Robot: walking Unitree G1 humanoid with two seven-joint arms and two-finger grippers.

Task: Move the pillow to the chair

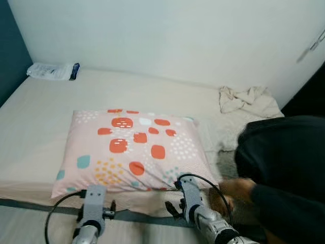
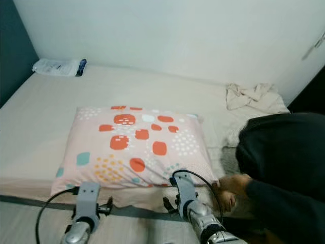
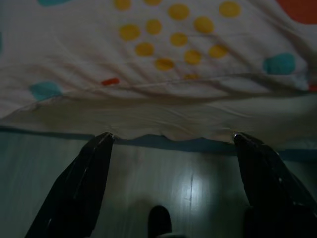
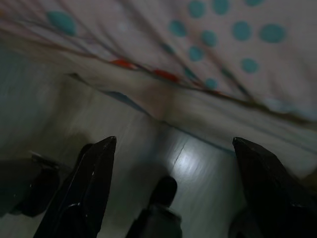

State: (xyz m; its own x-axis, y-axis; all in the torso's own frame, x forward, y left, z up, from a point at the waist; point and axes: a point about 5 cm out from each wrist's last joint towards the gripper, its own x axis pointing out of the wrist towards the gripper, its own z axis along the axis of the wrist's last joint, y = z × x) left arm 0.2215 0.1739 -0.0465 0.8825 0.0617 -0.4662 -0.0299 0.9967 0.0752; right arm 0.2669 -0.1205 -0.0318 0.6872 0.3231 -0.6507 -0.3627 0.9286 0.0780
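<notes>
Left gripper (image 3: 171,141) and right gripper (image 4: 171,144) low at near bed edge, fingers spread wide, nothing held. Just beyond: spotted pillow (image 1: 134,152) flat on bed (image 1: 40,117). Person in black (image 1: 284,168) crouched at right. Farther: crumpled cloth (image 1: 249,99), packet (image 1: 53,71) by wall.

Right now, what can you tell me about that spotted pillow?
The pillow is a soft, pale pink fabric rectangle printed with red blotches, teal squares and clusters of yellow, white and teal dots. It lies flat on the bed, near its front edge. Both open end effectors, left and right, face that edge without touching it.
</notes>
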